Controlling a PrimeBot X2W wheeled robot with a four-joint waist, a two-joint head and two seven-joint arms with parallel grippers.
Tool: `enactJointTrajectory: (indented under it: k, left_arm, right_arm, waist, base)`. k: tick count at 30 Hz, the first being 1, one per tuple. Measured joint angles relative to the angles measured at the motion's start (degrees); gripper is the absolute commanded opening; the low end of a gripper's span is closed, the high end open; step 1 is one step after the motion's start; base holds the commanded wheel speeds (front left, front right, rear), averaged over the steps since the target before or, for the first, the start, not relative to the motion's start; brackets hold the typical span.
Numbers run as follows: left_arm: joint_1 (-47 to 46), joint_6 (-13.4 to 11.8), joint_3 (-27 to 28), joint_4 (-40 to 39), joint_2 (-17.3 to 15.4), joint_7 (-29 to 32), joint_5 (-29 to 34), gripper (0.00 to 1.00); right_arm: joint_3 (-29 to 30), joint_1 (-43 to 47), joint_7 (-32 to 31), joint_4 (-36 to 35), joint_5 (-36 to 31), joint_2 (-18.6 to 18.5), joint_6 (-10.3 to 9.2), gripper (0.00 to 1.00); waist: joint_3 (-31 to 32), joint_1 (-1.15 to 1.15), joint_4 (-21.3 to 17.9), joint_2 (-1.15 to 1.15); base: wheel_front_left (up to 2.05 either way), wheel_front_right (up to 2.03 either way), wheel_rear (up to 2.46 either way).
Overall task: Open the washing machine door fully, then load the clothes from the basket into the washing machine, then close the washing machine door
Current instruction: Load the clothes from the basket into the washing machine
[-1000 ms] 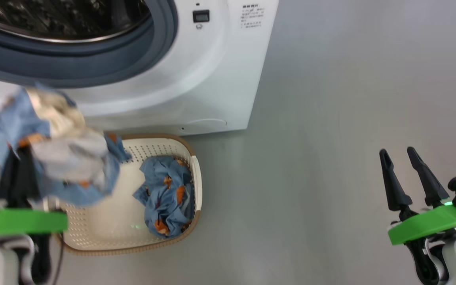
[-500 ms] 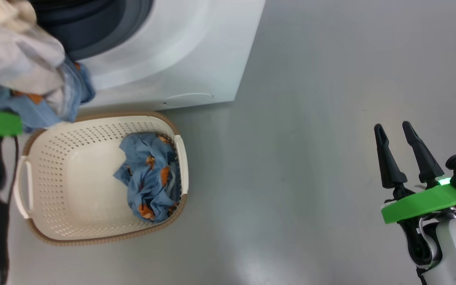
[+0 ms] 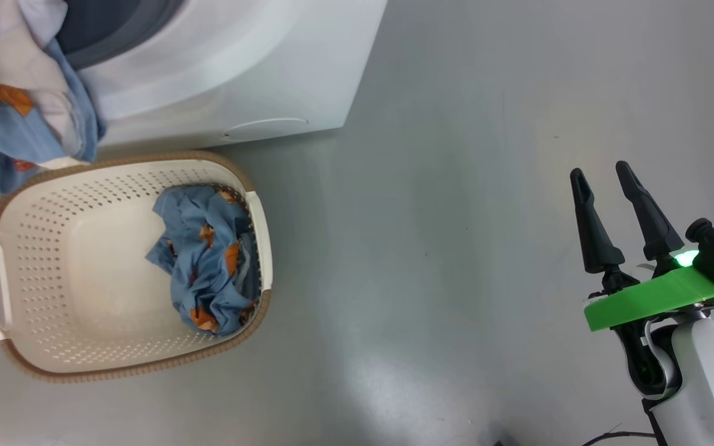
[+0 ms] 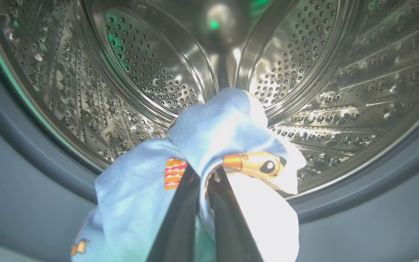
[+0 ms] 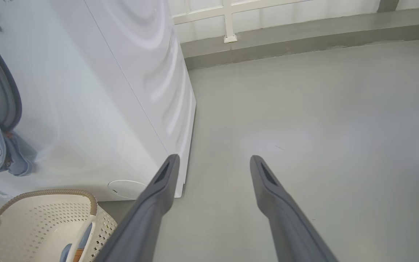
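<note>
My left gripper [image 4: 204, 175] is shut on a light blue garment [image 4: 227, 123] with orange prints and white patches, held at the mouth of the washing machine's steel drum [image 4: 322, 72], just above the grey seal [image 4: 20, 174]. In the head view that garment [image 3: 28, 118] hangs over the white washing machine [image 3: 239, 68] front at top left. More blue clothes [image 3: 208, 260] lie at the right end of the cream basket [image 3: 115, 365] on the floor. Far right, my right gripper [image 3: 600, 170] stands open and empty over bare floor, also seen as the right gripper [image 5: 214, 160]. The washing machine door is out of view.
The basket [image 5: 49, 218] stands right against the washing machine [image 5: 104, 91], below its round lower cap [image 3: 264, 129]. Grey floor [image 3: 456, 248] stretches to the right of both. A low ledge with a white railing [image 5: 227, 22] runs behind the machine.
The left gripper has carried its garment from above the basket across to the drum mouth. The head camera has shifted, sliding machine and basket across the picture. The right gripper stays open.
</note>
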State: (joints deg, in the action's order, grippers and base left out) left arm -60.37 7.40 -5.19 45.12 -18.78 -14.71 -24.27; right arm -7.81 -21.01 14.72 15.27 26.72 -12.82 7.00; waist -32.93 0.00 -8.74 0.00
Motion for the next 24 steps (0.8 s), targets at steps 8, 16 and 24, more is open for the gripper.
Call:
enactJointTrajectory:
  k: [8, 16, 24]
  left_arm:
    - [-8.8, 0.0, -3.6, 8.4, -0.4, 0.0, -1.8, 0.0]
    - [-14.0, 0.0, -2.7, 7.0, -1.8, 0.0, -1.4, 0.0]
    - [-15.1, 0.0, 4.8, -4.1, -1.3, 0.0, 3.8, 0.0]
  right_arm:
    - [-1.4, -1.5, 0.0, -0.3, 0.0, 0.0, 0.0, 1.0]
    - [-1.9, -2.0, 0.0, -0.6, 0.0, 0.2, 0.0, 1.0]
    - [-2.1, -2.2, 0.0, -1.2, -0.2, 0.7, 0.0, 1.0]
  waist:
    - [-1.8, 0.0, -1.4, 0.0]
    - [-3.3, 0.0, -2.7, 0.0]
    - [-4.8, 0.0, -3.7, 0.0]
  base:
    - [0.0, 0.0, 0.0]
    - [0.0, 0.0, 0.0]
    - [0.0, 0.0, 0.0]
